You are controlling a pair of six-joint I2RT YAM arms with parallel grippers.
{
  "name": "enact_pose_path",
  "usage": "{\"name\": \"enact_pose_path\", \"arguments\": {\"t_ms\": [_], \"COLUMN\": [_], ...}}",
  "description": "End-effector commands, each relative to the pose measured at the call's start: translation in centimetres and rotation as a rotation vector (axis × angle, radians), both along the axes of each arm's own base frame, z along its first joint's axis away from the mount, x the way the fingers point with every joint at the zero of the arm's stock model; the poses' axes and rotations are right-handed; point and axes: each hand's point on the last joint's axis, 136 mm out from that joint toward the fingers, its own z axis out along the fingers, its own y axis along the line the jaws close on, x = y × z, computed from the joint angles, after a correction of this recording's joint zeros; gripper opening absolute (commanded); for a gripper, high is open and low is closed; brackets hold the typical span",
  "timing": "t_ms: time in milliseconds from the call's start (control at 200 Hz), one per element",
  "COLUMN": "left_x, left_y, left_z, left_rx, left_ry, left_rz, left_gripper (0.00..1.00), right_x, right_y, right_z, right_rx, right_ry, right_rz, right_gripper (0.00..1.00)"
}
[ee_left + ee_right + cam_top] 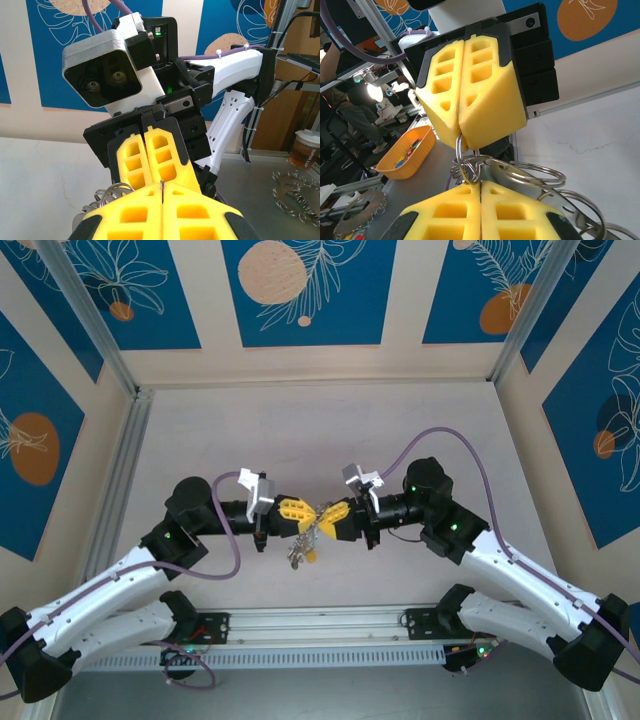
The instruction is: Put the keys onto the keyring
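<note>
Both grippers meet tip to tip above the middle of the table. The left gripper [308, 514] is shut. A thin edge of metal shows in the seam at its tips [162, 186]. The right gripper [328, 519] is also shut [480, 184]. A small split ring [463, 159] runs between the two sets of tips, pinched by both. It belongs to the keyring [522, 172], a flat grey metal piece with larger rings [540, 175] threaded on it. A silvery bundle [297, 552] hangs below the grippers, with a yellow-headed key [312, 558] in it. Other keys are hidden in the bundle.
Outside the enclosure, an orange tray [405, 152] holds coloured bits, and a grey fringed ring [357, 220] lies beside it. Loose rings [295, 195] and a cup [305, 150] sit on a grey bench. An aluminium rail [320, 625] runs along the near table edge.
</note>
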Motion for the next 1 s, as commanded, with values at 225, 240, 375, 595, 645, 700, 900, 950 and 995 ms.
{"name": "enact_pose_path", "arguments": {"t_ms": [225, 240, 375, 595, 645, 700, 900, 950, 995], "left_x": [-0.6, -0.5, -0.3, -0.3, -0.2, -0.2, -0.1, -0.1, -0.1], "left_y": [0.5, 0.5, 0.4, 0.4, 0.4, 0.4, 0.3, 0.3, 0.2], "left_z": [1.9, 1.9, 1.7, 1.7, 1.8, 1.9, 2.0, 1.9, 1.9], "left_rx": [-0.081, -0.082, -0.094, -0.116, -0.128, -0.136, -0.141, -0.140, -0.138], "left_ry": [-0.049, -0.047, -0.035, -0.018, -0.016, -0.012, -0.003, -0.003, -0.001], "left_rz": [-0.019, -0.018, -0.010, -0.013, -0.014, -0.017, -0.022, -0.020, -0.020], "left_gripper": [0.00, 0.00, 0.00, 0.00, 0.00, 0.00, 0.00, 0.00, 0.00], "right_x": [1.4, 1.4, 1.6, 0.5, 0.6, 0.7, 1.2, 1.3, 1.3], "right_y": [0.1, 0.1, -0.6, -2.9, -2.9, -2.6, -1.7, -1.6, -1.4], "right_z": [0.9, 1.0, 0.9, 1.9, 2.1, 2.0, 2.3, 2.4, 2.6], "right_rx": [0.041, 0.042, 0.007, 0.015, 0.021, 0.020, 0.039, 0.047, 0.056], "right_ry": [-0.055, -0.058, -0.079, -0.187, -0.192, -0.190, -0.191, -0.194, -0.198], "right_rz": [-0.073, -0.075, -0.132, -0.200, -0.200, -0.191, -0.170, -0.167, -0.161], "right_gripper": [0.17, 0.19, 0.33, 0.41, 0.42, 0.42, 0.41, 0.40, 0.39]}}
